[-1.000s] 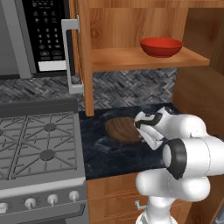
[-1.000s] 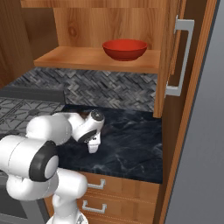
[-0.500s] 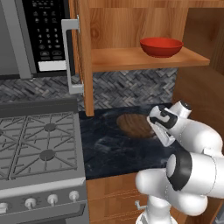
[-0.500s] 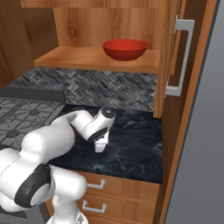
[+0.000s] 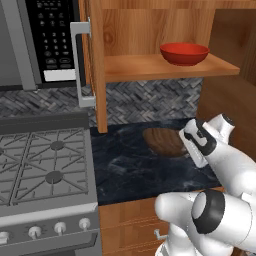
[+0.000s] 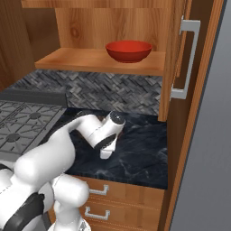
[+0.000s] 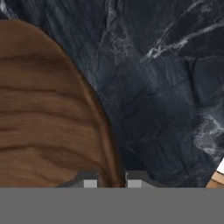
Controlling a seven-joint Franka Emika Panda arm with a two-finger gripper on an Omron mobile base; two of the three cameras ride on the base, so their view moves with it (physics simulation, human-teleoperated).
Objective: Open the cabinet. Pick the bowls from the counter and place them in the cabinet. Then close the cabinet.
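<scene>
gripper [image 7: 111,181]: sitting bottom centre of hand view, pinching the rim of the brown bowl [image 7: 48,113] | brown bowl [image 5: 165,141]: held mid-right just above the counter [image 5: 130,170] | red bowl [image 5: 184,53]: resting upper right on the cabinet [image 5: 150,65] shelf | cabinet doors: standing open

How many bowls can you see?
2. The red bowl sits on the cabinet shelf. The brown bowl is over the counter, its rim pinched by the gripper.

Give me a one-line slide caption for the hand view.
Gripper shut on the rim of the wooden bowl above the dark marbled counter.
</scene>
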